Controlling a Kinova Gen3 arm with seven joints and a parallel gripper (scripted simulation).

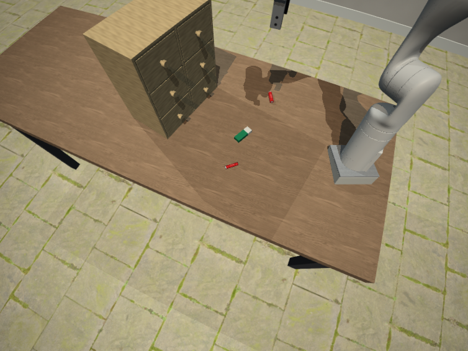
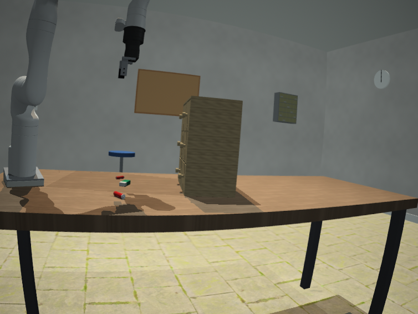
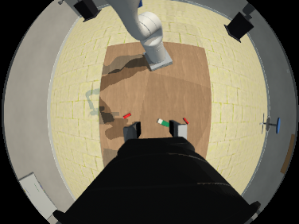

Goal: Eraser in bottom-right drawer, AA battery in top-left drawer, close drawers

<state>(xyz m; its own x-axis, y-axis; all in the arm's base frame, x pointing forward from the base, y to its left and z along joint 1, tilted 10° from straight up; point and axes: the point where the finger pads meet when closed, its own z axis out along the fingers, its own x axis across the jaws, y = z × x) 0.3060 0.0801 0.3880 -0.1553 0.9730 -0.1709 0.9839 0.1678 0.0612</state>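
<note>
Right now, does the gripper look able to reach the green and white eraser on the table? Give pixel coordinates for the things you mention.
Probably yes: the gripper [image 1: 278, 26] [image 2: 121, 77] [image 3: 154, 126] is open and high above the table [image 1: 302, 211] [image 2: 286, 186] [image 3: 183, 95], and nothing appears to cover the eraser [image 1: 243, 134] [image 2: 125, 182] [image 3: 163, 122].

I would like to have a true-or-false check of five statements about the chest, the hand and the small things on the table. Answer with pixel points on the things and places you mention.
1. The hand [image 1: 277, 17] [image 2: 121, 72] [image 3: 154, 126] is open and holds nothing. True.
2. One drawer of the chest [image 1: 113, 30] [image 2: 212, 145] is pulled far out. False: all six drawers look pushed in.
3. The eraser [image 1: 243, 134] [image 2: 125, 183] [image 3: 163, 122] is green and white. True.
4. Only one red cylinder lies on the table [image 1: 302, 211] [image 2: 286, 189] [image 3: 179, 95]. False: there are two.
5. The eraser touches the chest. False: it lies apart, in front of it.
</note>
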